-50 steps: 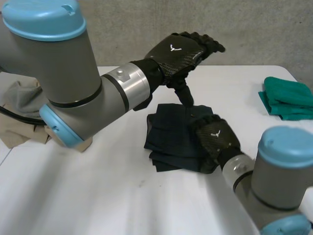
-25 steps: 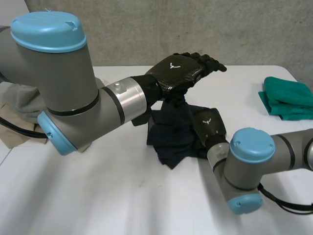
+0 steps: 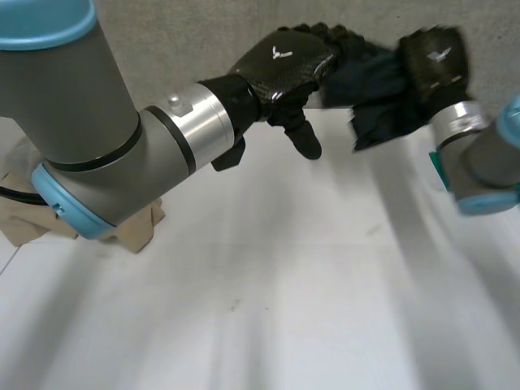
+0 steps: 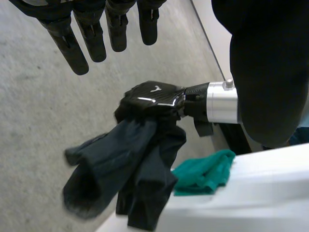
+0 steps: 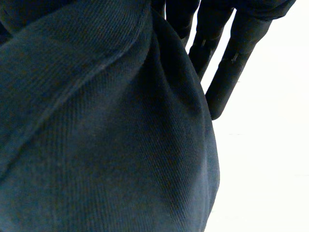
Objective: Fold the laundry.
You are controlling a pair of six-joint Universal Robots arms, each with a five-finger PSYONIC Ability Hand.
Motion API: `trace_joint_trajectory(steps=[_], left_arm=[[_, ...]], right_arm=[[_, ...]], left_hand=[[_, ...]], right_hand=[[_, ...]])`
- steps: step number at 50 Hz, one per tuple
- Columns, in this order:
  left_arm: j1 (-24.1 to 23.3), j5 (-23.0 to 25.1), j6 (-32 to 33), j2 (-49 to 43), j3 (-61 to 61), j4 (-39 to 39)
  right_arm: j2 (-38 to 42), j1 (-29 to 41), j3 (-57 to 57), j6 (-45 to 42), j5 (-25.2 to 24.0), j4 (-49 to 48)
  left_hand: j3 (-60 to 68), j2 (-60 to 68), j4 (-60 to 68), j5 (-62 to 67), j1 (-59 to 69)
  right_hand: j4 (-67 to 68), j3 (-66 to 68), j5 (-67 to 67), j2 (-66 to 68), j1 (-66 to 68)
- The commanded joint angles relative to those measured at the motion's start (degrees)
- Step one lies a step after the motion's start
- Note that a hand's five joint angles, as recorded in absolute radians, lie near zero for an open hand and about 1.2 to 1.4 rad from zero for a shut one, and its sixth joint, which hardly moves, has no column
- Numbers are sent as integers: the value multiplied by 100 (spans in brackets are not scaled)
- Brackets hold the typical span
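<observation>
A crumpled beige cloth [image 3: 24,223] is seen on the white table [image 3: 244,309] beneath the left arm, well behind the left hand [image 3: 284,65]. The left hand is raised above the table and is released: its fingers [image 4: 72,46] are extended straight and nothing is gripped, while the thumb is pointed down towards the tabletop. Just beyond its fingertips, the dark navy cloth [image 3: 374,89] is held clear of the table. The cloth is bunched at the top, where it is clasped by the right hand [image 3: 435,58], and loose folds of uneven length are left hanging below the palm. In the right wrist view a fine ribbed knit with a stitched hem line is shown, draped across the palm, and fingertips are seen projecting past its edge. A folded green cloth [image 4: 205,171], soft and towel-like, is located on the table below the right hand, apart from the hanging cloth.
</observation>
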Motion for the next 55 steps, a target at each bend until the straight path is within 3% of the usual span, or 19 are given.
trace_joint_trajectory(steps=[1,14,21,22,23,24,29,34,38,42,43,46,52,55], left_arm=[[-12,-71,-52,72,-33,94],[-47,-71,-25,-25,-252,103],[-56,-79,-34,-122,-270,103],[-56,-79,-34,-130,-270,103],[-65,-71,-25,-122,-270,103],[-82,-79,-34,-122,-270,103],[-135,-79,-34,-104,-279,103],[-206,-79,-34,-86,-305,103],[-258,-97,-25,-69,-323,103],[-241,-254,-8,-60,-306,103],[-241,-307,-8,-51,-288,103],[-197,-579,1,-25,-192,120],[101,-1379,10,19,318,129],[689,-1889,62,72,433,77]], right_arm=[[676,-1267,-948,497,-691,-166],[3101,-2875,-2582,1323,-2474,-192],[3446,-3122,-2575,1420,-2906,-209],[3402,-3157,-2514,1420,-2880,-209],[3341,-3166,-2461,1420,-2854,-201],[3262,-3166,-2408,1420,-2801,-175],[2157,-3228,-1549,1377,-2012,106],[1355,-3368,-1037,1017,-1571,808],[801,-3676,-949,-28,-1246,2074],[300,-3799,-975,-1434,-263,2752],[108,-3791,-966,-1897,226,2683],[-87,-3677,-957,-2297,591,2332],[-859,-2570,-379,-1991,583,759],[-1490,-2097,243,-1867,426,250]], left_hand=[[-116,-111,-69,-193,27],[-99,-94,-52,-176,44],[-82,-77,-35,-160,60],[-82,-77,-35,-160,60],[-82,-77,-35,-160,60],[-99,-94,-52,-176,44],[-83,-77,-36,-160,60],[-99,-94,-52,-176,44],[-99,-94,-52,-176,44],[-99,-94,-52,-176,44],[-99,-94,-52,-176,44],[-99,-94,-52,-176,44],[-83,-77,-36,-160,60],[-83,-77,-36,-160,60]], right_hand=[[1147,1435,1850,1483,2310],[1147,1435,1850,1483,2310],[1147,1435,1850,1483,2310],[-2711,-2422,-2008,-2374,-1548],[-5414,-5125,-4711,-5078,-4251],[-5853,-5565,-5150,-5517,-4690],[-5853,-5565,-5150,-5517,-4690],[-5853,-5565,-5150,-5517,-4690],[-5853,-5565,-5150,-5517,-4690],[-5853,-5565,-5150,-5517,-4690],[-5853,-5565,-5150,-5517,-4690],[-5853,-5565,-5150,-5517,-4690],[-5853,-5565,-5150,-5517,-4690],[-5853,-5565,-5150,-5517,-4690]])
